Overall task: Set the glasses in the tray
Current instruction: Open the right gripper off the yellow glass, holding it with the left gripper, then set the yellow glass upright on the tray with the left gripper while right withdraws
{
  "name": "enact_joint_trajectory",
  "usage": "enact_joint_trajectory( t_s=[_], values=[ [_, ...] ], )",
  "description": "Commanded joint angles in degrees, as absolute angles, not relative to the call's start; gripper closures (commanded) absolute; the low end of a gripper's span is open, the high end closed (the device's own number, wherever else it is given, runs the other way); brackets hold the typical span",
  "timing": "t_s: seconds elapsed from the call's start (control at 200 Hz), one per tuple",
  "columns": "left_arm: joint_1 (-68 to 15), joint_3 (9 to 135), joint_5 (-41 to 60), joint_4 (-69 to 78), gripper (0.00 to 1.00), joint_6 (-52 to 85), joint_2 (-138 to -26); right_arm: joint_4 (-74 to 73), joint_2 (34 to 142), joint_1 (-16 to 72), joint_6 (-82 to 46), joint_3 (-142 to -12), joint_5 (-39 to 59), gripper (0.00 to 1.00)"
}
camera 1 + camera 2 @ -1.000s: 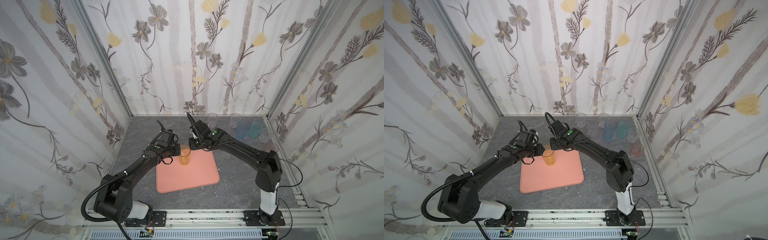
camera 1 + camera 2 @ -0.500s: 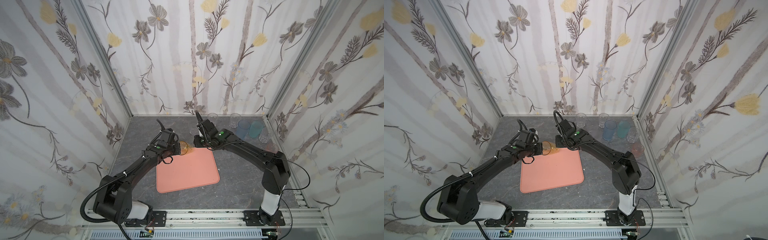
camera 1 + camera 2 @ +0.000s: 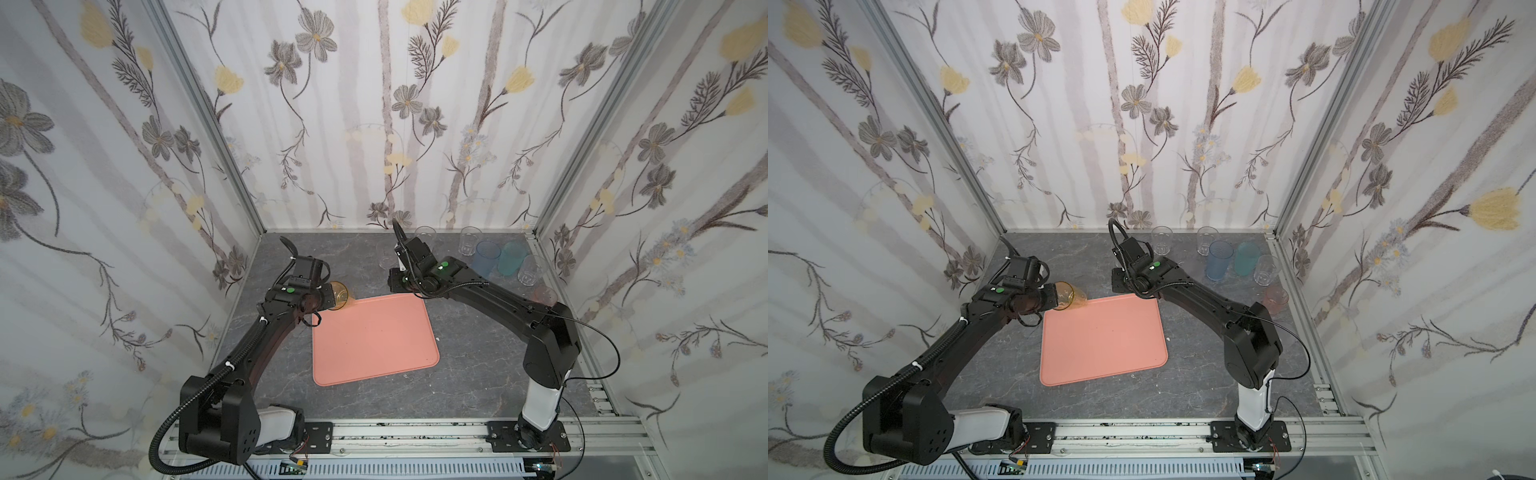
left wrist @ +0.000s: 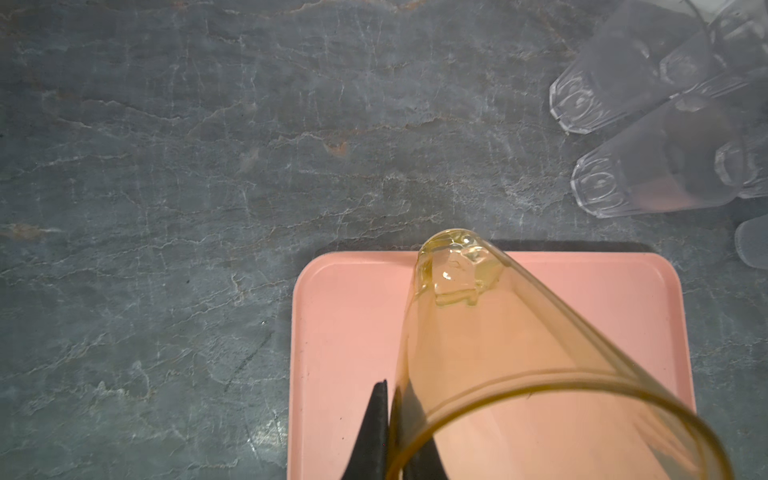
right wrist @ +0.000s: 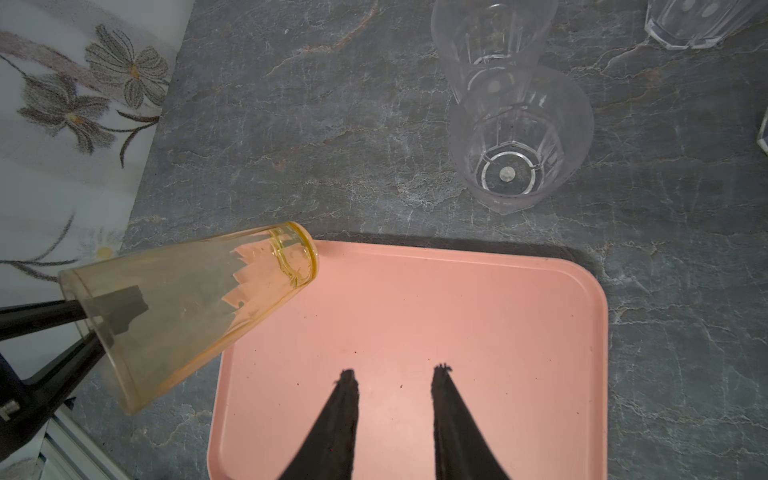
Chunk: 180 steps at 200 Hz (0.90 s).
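An amber glass [image 3: 341, 295] [image 3: 1074, 296] lies tipped almost on its side over the far left corner of the salmon-pink tray [image 3: 374, 345] [image 3: 1100, 345]. My left gripper [image 3: 330, 297] [image 4: 390, 388] is shut on its rim, one finger inside the wall and one outside. The glass's base [image 5: 293, 259] points across the tray corner; I cannot tell if it touches. My right gripper [image 3: 392, 283] [image 5: 395, 372] hangs open and empty above the tray's far edge [image 5: 457, 257]. Nothing else stands on the tray.
Along the back right stand several more glasses: clear ones [image 3: 424, 237] [image 3: 467, 244], a blue one [image 3: 486, 258], a teal one [image 3: 509, 261], a pinkish one [image 3: 545, 296]. Two clear glasses [image 5: 515, 145] stand just beyond the tray. Walls close in on three sides.
The amber glass stood upright on the tray; it now lies tipped toward the left with my left gripper shut on its rim. My right gripper has drawn back toward the tray's far edge.
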State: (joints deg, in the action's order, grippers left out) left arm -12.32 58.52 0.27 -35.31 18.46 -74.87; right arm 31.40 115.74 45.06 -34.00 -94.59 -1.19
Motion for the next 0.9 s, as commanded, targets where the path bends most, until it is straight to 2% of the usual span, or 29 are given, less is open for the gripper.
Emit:
enact_joint_trajectory(
  t_s=[0.0, 0.34, 0.635, 0.894],
  values=[
    [-13.4, 61.2, 3.0, -36.6, 1.00, 19.2, -77.3, 30.1, 116.4, 45.0, -33.1, -95.0, -0.9, 0.68],
    [-26.3, 78.1, 5.5, -36.9, 1.00, 20.0, -95.9, 28.0, 109.3, 40.0, -33.3, -84.8, -3.9, 0.68],
    [-32.1, 89.7, 5.0, -39.5, 1.00, 20.1, -107.3, 26.4, 101.8, 32.5, -32.8, -74.5, -4.8, 0.68],
    [-34.0, 95.5, 1.9, -43.4, 1.00, 19.3, -112.2, 25.4, 101.4, 31.8, -32.8, -73.1, -3.9, 0.68]
  ],
)
